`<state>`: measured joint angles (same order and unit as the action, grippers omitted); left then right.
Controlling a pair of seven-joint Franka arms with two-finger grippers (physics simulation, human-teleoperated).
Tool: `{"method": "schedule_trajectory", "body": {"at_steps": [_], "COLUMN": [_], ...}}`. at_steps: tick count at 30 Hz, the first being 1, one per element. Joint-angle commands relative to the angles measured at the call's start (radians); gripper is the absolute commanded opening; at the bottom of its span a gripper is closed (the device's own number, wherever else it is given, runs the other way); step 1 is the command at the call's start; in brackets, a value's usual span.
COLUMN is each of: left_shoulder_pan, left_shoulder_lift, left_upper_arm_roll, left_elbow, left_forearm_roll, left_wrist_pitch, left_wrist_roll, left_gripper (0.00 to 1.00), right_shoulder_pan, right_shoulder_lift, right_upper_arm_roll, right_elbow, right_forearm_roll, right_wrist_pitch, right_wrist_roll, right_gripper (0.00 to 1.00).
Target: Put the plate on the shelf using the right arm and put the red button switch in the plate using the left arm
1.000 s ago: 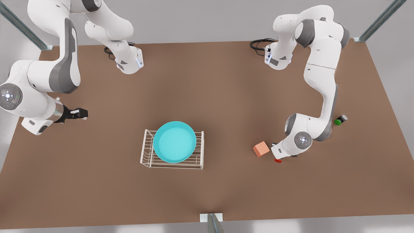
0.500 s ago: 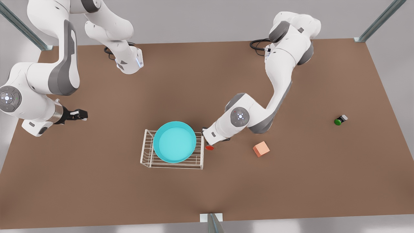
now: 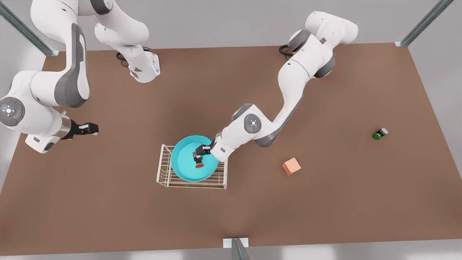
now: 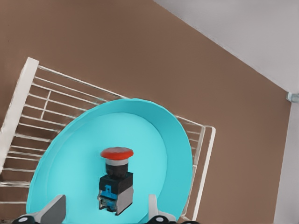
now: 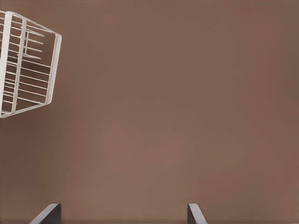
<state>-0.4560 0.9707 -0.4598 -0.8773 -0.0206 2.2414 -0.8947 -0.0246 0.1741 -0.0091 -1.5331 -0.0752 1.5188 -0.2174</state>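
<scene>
sitting on the white wire shelf [image 3: 166,169] is the turquoise plate [image 3: 184,169], and the red button switch [image 4: 116,179] is over the plate's middle, between the left gripper [image 3: 198,156] fingers [image 4: 52,211], which look spread wide and not touching it. off at the front view's left the right gripper [image 3: 91,127] waits above bare brown table [image 3: 108,216], fingers apart with nothing between them. the salmon cube [image 3: 291,166] and green button [image 3: 378,134] sit well apart on the front view's right.

The left gripper [image 3: 199,156] reaches down at mid-table with fingers [image 4: 54,212] spread apart, while the right gripper [image 3: 93,128] waits pointing down, fingers parted.
</scene>
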Motion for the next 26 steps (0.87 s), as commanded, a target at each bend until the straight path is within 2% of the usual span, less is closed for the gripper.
{"method": "schedule_trajectory", "body": {"at_steps": [1, 3, 5, 6, 7, 8, 9, 14, 26], "left_shoulder_pan": [0.1, 0.316, 0.436, 0.462, 0.484, 0.415, 0.353, 0.355, 0.356], "left_shoulder_lift": [-0.096, -0.268, -0.372, -0.379, -0.449, -0.677, -0.722, -0.715, -0.711], "left_upper_arm_roll": [0.003, 0.001, 0.001, 0.0, 0.009, 0.139, 0.301, 0.305, 0.306], "left_elbow": [0.001, 0.003, 0.003, 0.003, -0.081, -0.452, -0.522, -0.448, -0.44], "left_forearm_roll": [0.037, 0.105, 0.251, 0.272, 0.274, 0.252, 0.095, 0.094, 0.091], "left_wrist_pitch": [-0.328, -0.819, -1.055, -1.108, -1.053, -0.851, -0.822, -0.977, -0.983], "left_wrist_roll": [-0.201, 0.17, 0.598, 0.634, 0.686, 0.812, 0.913, 0.924, 0.924], "left_gripper": [1.0, 1.0, 1.0, 1.0, 1.0, 1.0, 1.0, 1.0, 1.0], "right_shoulder_pan": [0.0, 0.0, 0.0, 0.0, 0.002, 0.002, 0.002, 0.002, 0.002], "right_shoulder_lift": [-0.001, 0.001, 0.002, 0.002, 0.008, 0.008, 0.008, 0.01, 0.016], "right_upper_arm_roll": [0.0, 0.0, 0.0, 0.0, 0.0, 0.0, 0.0, 0.0, 0.0], "right_elbow": [0.001, 0.005, 0.014, 0.019, 0.024, 0.024, 0.022, 0.022, 0.03], "right_forearm_roll": [0.002, 0.002, -0.001, -0.003, -0.011, -0.011, -0.012, -0.011, -0.008], "right_wrist_pitch": [0.0, 0.0, -0.002, -0.005, -0.012, -0.014, -0.014, -0.014, -0.014], "right_wrist_roll": [-0.005, -0.005, -0.004, -0.004, -0.004, -0.004, -0.005, -0.005, -0.004], "right_gripper": [1.0, 1.0, 1.0, 1.0, 1.0, 1.0, 1.0, 1.0, 1.0]}}
